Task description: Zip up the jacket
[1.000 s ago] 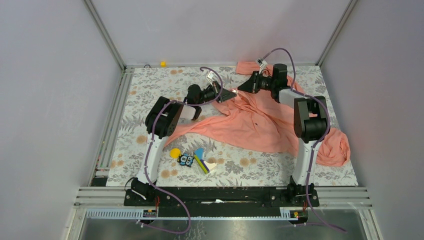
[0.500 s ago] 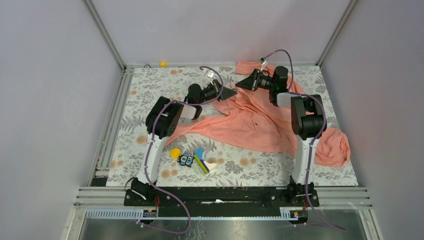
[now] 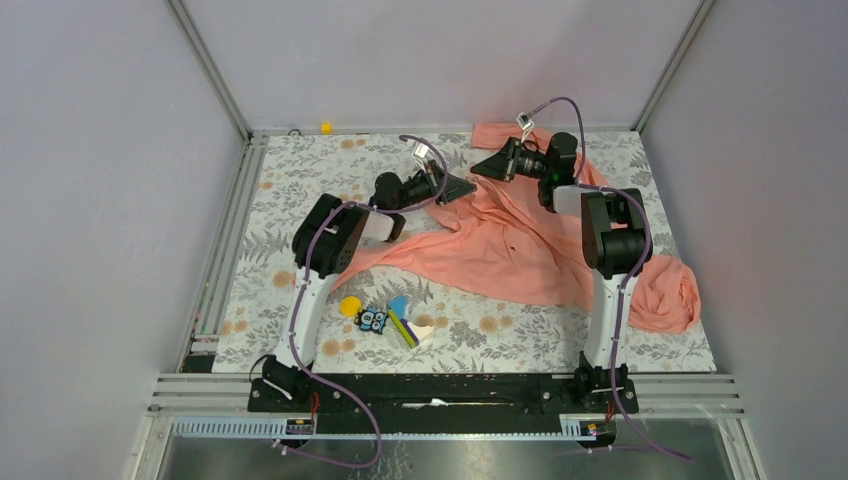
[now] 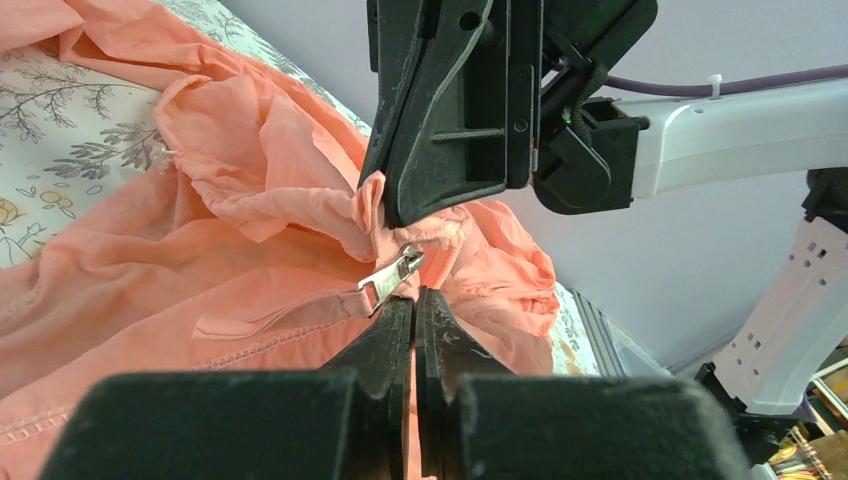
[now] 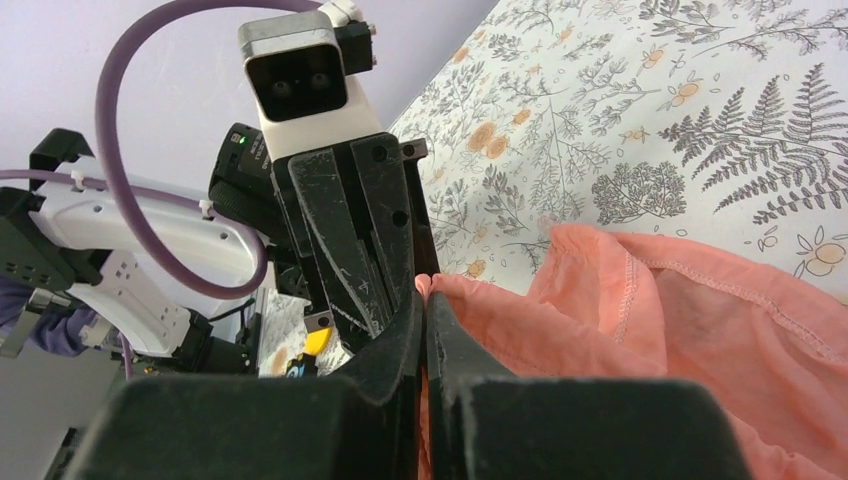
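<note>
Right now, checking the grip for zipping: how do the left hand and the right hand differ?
The left hand pinches at the zipper tape just below the zipper pull; the right hand pinches a bunched fold of the jacket just beyond it. From above, the left hand points in from the left and sits nearer; the right hand points in from the right, farther back. Shared: both are shut on salmon fabric, tips almost meeting.

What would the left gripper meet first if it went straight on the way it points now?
The zipper pull on the jacket, right at the tips of the left gripper. Just behind it hangs the fold of cloth pinched by the right gripper, then that gripper itself. Depth is unclear.
</note>
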Motion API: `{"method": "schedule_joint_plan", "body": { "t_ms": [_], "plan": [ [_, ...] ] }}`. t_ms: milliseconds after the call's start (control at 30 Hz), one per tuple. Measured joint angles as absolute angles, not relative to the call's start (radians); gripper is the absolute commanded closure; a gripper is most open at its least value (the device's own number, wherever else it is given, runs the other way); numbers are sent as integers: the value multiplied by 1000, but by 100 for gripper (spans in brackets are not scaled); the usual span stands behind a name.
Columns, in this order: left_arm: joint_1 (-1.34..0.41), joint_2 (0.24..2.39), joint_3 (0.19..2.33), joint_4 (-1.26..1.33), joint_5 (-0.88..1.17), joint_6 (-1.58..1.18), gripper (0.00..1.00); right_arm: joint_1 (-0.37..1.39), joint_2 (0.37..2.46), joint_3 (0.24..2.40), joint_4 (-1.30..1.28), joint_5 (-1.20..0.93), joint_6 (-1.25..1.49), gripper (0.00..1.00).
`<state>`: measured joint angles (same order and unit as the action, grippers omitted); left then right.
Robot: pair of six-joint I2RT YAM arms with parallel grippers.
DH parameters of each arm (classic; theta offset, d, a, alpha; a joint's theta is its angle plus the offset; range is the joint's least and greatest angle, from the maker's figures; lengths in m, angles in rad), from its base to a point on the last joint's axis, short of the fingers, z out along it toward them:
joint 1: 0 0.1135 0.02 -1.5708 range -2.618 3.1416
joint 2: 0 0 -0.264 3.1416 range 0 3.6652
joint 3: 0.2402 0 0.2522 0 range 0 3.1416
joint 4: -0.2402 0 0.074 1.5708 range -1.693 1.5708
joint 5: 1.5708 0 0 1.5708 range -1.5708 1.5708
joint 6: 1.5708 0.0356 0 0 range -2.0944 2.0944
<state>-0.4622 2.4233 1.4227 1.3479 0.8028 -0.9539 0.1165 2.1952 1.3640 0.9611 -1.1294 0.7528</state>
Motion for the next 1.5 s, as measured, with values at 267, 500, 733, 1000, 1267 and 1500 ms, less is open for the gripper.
{"method": "schedule_joint_plan", "body": {
  "t_ms": [267, 500, 733, 1000, 1267, 1500],
  "plan": [
    [-450, 2423, 1403, 1405, 827, -1014, 100, 117, 2195, 1343, 1064, -1155, 781, 100],
    [-453, 2423, 1412, 1426, 829, -1044, 100, 117, 2195, 1343, 1145, -1182, 823, 100],
    [-452, 2423, 1396, 1430, 834, -1030, 85, 117, 2195, 1343, 1121, -1188, 778, 100],
    [-443, 2415, 1295, 1425, 834, -1021, 52, 118, 2195, 1342, 1093, -1185, 756, 100],
    [-386, 2291, 1143, 1436, 801, -1008, 1, 118, 2195, 1342, 1099, -1179, 756, 100],
    [-373, 2164, 1131, 1410, 735, -954, 40, 118, 2195, 1342, 1084, -1170, 742, 100]
  ]
}}
